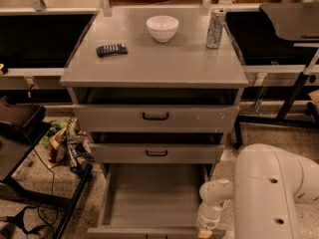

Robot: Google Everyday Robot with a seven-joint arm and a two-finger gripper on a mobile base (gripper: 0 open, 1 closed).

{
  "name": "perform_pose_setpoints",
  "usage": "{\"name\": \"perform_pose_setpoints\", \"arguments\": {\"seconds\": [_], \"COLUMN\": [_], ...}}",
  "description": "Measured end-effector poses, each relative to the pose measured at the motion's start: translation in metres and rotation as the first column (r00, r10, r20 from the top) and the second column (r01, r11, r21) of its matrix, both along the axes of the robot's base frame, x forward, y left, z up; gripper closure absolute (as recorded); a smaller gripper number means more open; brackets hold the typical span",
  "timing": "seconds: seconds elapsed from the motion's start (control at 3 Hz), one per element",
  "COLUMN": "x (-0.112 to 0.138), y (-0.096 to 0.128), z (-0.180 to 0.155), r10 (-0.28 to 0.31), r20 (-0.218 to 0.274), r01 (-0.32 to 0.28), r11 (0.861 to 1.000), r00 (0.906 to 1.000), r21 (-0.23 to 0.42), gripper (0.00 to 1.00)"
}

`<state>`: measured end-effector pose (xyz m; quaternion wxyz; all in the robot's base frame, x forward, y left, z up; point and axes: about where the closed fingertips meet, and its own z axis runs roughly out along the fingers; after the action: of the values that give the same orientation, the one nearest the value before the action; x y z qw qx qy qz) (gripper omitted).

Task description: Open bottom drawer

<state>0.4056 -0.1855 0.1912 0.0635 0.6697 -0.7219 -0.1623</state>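
The grey metal cabinet (154, 66) stands in the middle of the camera view with three drawers. The bottom drawer (152, 198) is pulled far out, its bare grey inside showing. Its front edge lies at the bottom of the picture and its handle is cut off there. The middle drawer (156, 153) and the top drawer (155, 117) each show a black loop handle. My white arm (269, 193) fills the lower right. My gripper (203, 231) is at the drawer's front right corner, near the picture's bottom edge.
On the cabinet top are a white bowl (162, 28), a silver can (216, 29) and a dark remote-like object (111, 50). A black cart (20, 148) and snack bags (67, 143) are on the floor at left. Black table legs (294, 96) stand at right.
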Motion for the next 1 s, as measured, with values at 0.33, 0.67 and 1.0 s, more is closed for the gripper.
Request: {"name": "perform_pose_setpoints", "arguments": {"seconds": [0.33,0.67,1.0], "x": [-0.006,-0.012,-0.016], "y": [0.001,0.002,0.002], "z": [0.001,0.001,0.002], "r10": [0.012,0.024,0.036], "r20": [-0.021,-0.042,-0.061], "r01": [-0.012,-0.024,-0.034], "r11": [1.000,1.000,0.999], "r00": [0.9997,0.9988,0.9975], "r21": [0.009,0.019,0.029], "gripper": [1.00,1.00,1.00]}}
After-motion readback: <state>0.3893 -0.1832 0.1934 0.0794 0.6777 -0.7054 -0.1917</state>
